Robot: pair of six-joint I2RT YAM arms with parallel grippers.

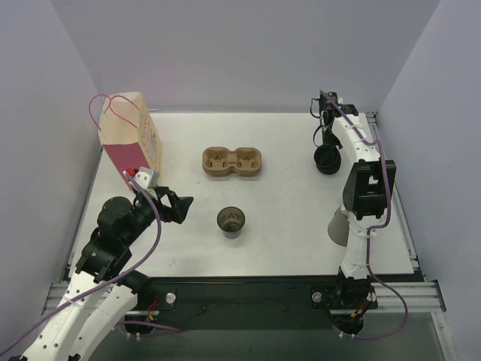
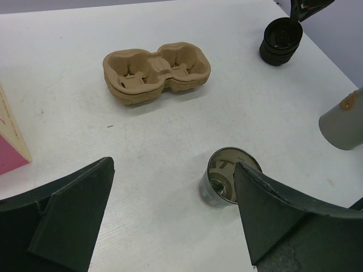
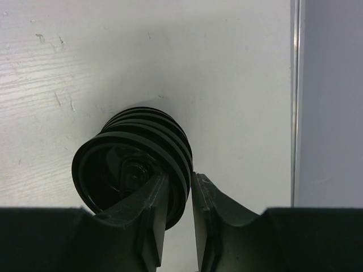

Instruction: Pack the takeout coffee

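Right claw (image 3: 179,178) straddles the rim of the lid stack (image 3: 148,126)

top: overhead, all | left: low, oblique | right: close-up | shared: lid stack (image 1: 326,160)

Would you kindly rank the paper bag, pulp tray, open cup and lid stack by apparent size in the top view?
Largest: the paper bag.
Next: the pulp tray.
Last, the open cup and the lid stack look about alike, so I leave them unranked.
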